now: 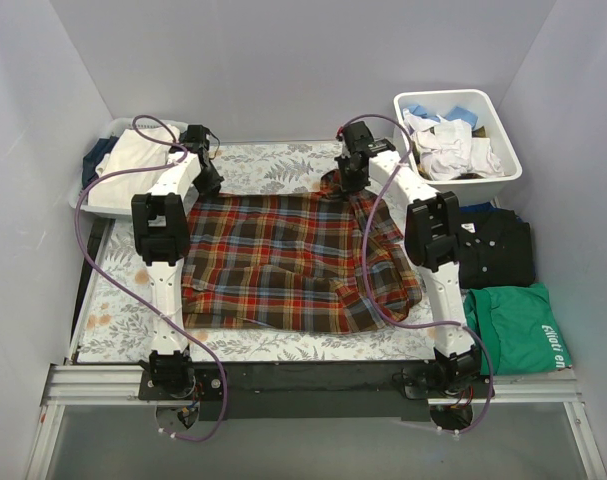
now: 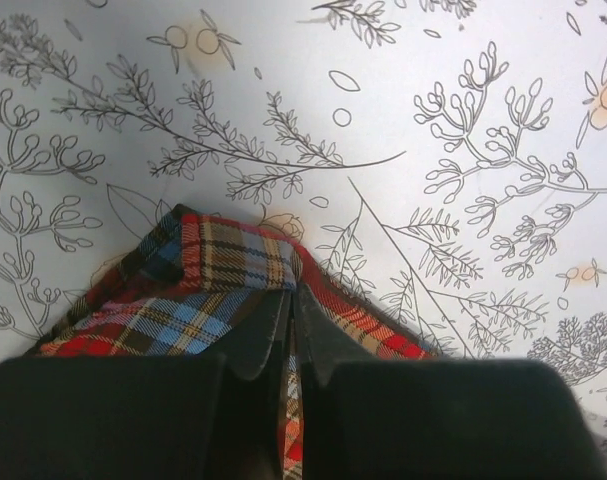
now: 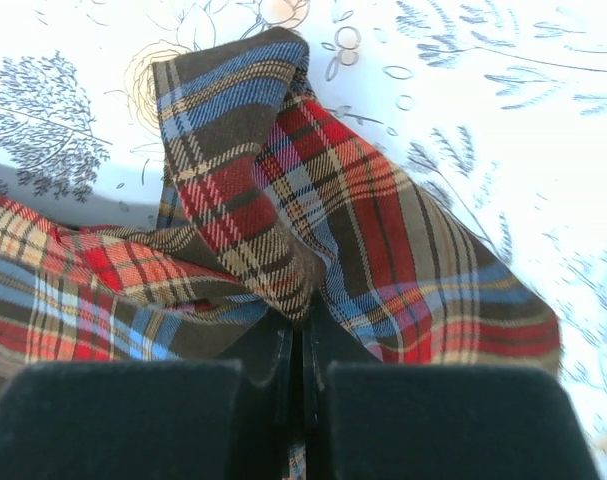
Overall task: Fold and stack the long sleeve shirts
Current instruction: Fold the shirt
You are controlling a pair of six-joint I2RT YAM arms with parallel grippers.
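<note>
The plaid flannel shirt in red, brown, blue and yellow lies spread across the floral table cover. My left gripper is shut on the shirt's far left corner, with cloth pinched between the jaws. My right gripper is shut on the far right part of the shirt, where the cloth bunches up. A folded black garment lies at the right of the table.
A white bin of light-coloured clothes stands at the back right. A bin holding white and dark cloth sits at the back left. A folded green shirt lies at the front right. Purple cables loop beside both arms.
</note>
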